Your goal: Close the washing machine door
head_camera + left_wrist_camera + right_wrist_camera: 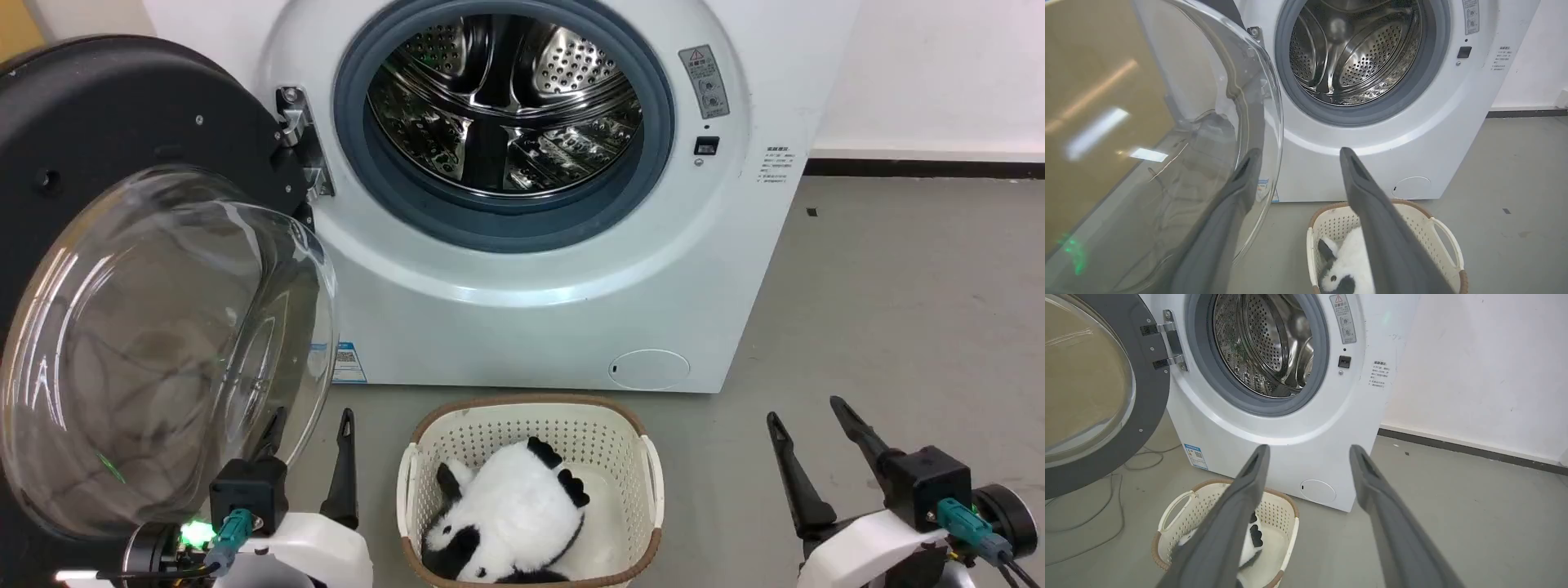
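Observation:
The white washing machine [531, 310] stands straight ahead with its steel drum [502, 102] exposed. The washing machine door [122, 122] is swung wide open to the left on its metal hinge [298, 139], its clear glass bowl [163, 351] bulging toward me. My left gripper [310, 425] is open at the lower left, one finger in front of the bowl's lower rim, the other beside it. In the left wrist view the washing machine door [1167, 122] covers the left half and the left finger shows in front of the glass. My right gripper [808, 416] is open at the lower right, well apart from the machine.
A cream perforated basket [531, 425] holding a black-and-white plush panda [506, 514] sits on the grey floor right in front of the machine, between my arms. Thin cables [1106, 506] lie on the floor under the door. A white wall [939, 73] stands to the right.

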